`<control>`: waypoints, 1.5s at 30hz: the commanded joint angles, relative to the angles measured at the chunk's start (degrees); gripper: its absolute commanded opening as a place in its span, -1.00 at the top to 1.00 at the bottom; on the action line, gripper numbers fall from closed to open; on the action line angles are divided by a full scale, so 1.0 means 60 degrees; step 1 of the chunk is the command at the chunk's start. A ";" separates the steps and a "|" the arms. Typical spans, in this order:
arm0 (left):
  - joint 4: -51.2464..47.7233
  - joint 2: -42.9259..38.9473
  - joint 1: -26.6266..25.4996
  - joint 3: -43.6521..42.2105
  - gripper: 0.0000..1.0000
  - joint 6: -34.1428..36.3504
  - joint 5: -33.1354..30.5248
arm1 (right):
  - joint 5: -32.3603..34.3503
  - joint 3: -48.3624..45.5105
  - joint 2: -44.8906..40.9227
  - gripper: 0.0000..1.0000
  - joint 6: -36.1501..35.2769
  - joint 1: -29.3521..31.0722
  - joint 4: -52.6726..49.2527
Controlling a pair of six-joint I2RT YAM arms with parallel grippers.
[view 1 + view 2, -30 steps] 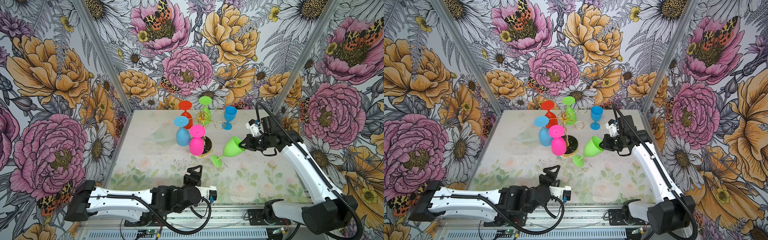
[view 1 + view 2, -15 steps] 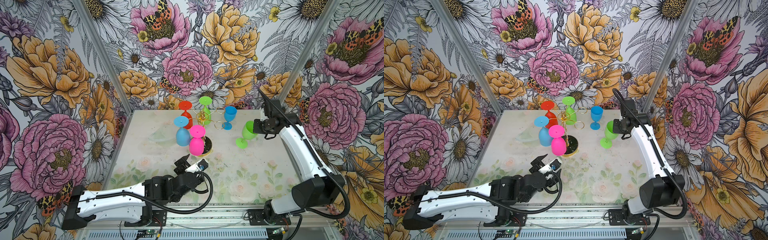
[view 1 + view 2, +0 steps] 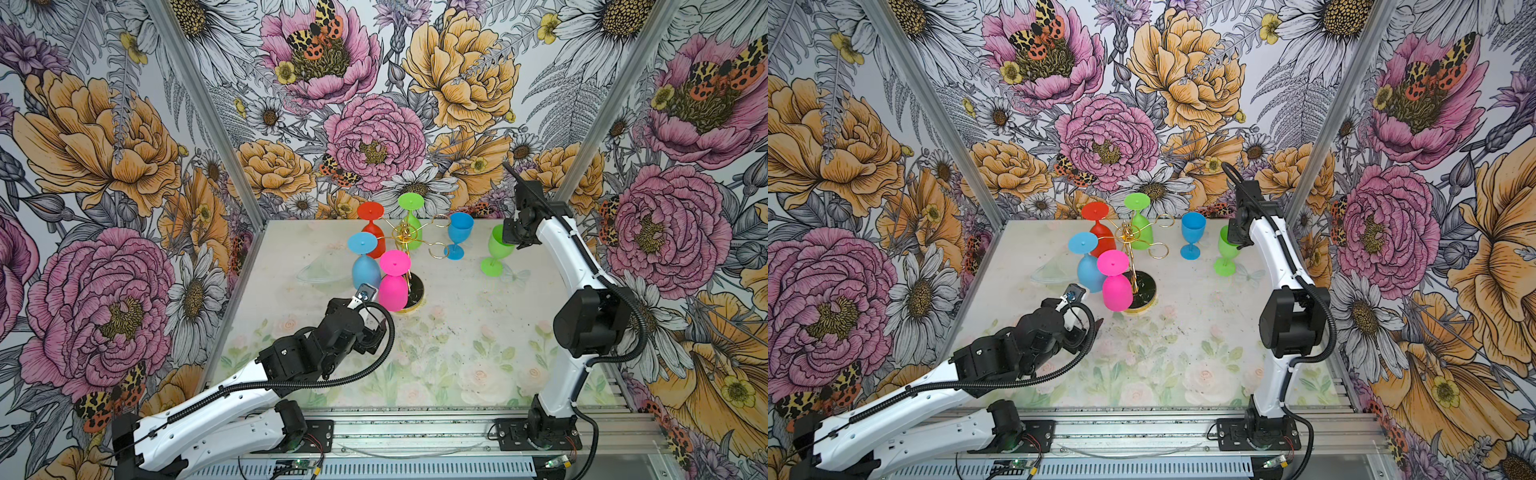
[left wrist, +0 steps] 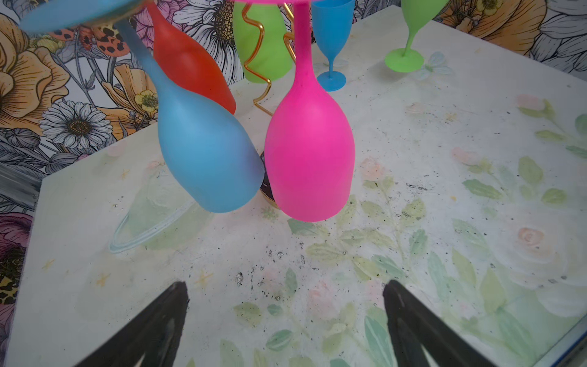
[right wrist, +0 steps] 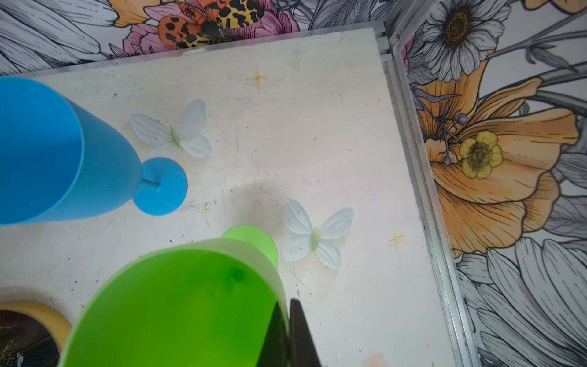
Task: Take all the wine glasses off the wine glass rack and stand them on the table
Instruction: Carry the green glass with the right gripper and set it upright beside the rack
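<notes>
— While the right claw (image 5: 287, 324) pinches the rim of the green wine glass (image 3: 498, 245), one finger inside the bowl and one outside, that glass is off the wine glass rack (image 3: 404, 237). It sits upright over the bench (image 3: 465, 340), well to the rack's right.
— Is its foot down?
— Close to the surface at least; contact is hard to judge. Just beside it a blue glass (image 3: 459, 232) stands upright on the bench on its own foot.
— And on the rack?
— Four hang bowl-down from the gold hooks: red glass (image 3: 374, 241), second green glass (image 3: 410, 202), light blue glass (image 3: 365, 272), and pink glass (image 3: 392, 291) nearest the front.
— The left arm?
— Left claw (image 4: 286, 317) has its jaws spread wide and holds nothing. It hangs high over the bench, just in front of the pink and light blue bowls, touching neither.
</notes>
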 commanded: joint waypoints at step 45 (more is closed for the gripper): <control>-0.0774 -0.1975 0.1230 -0.0081 -0.98 -0.0466 0.1434 | -0.0611 0.4401 0.4095 1.00 0.0211 0.0048 0.0245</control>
